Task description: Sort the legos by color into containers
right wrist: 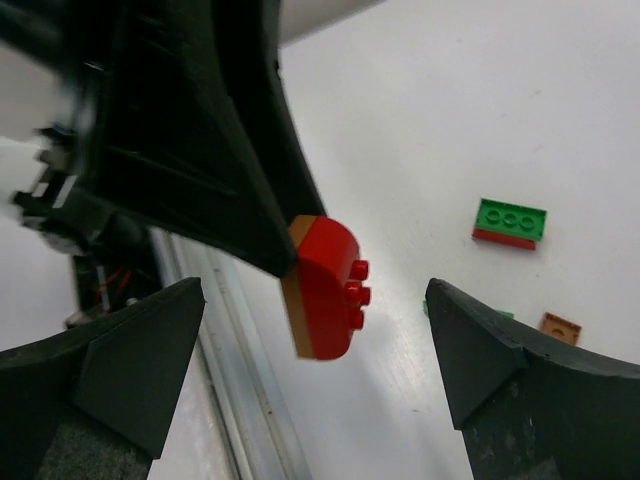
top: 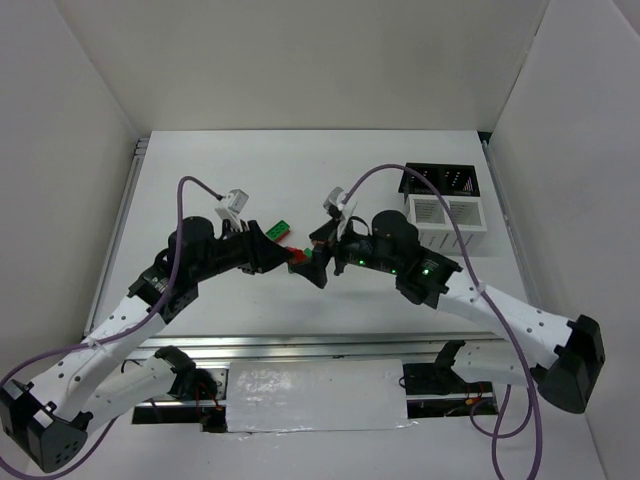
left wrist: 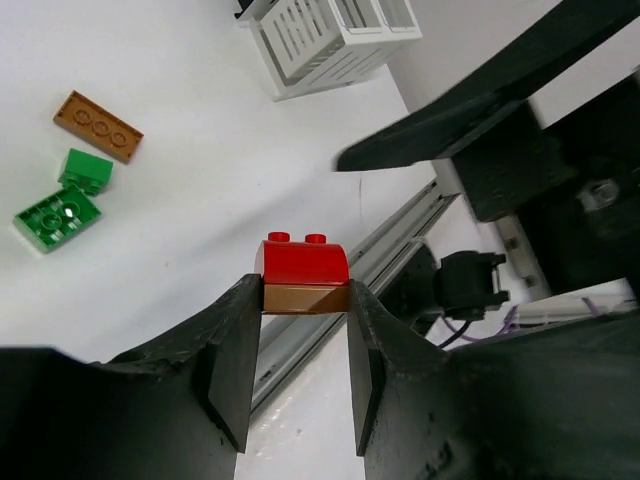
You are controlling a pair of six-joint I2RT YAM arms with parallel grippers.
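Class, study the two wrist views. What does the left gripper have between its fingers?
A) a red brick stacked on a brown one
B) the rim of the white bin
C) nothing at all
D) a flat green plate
A: in the left wrist view the left gripper is closed on the red-over-brown brick, lifted off the table. The right gripper stands wide open on either side of it.
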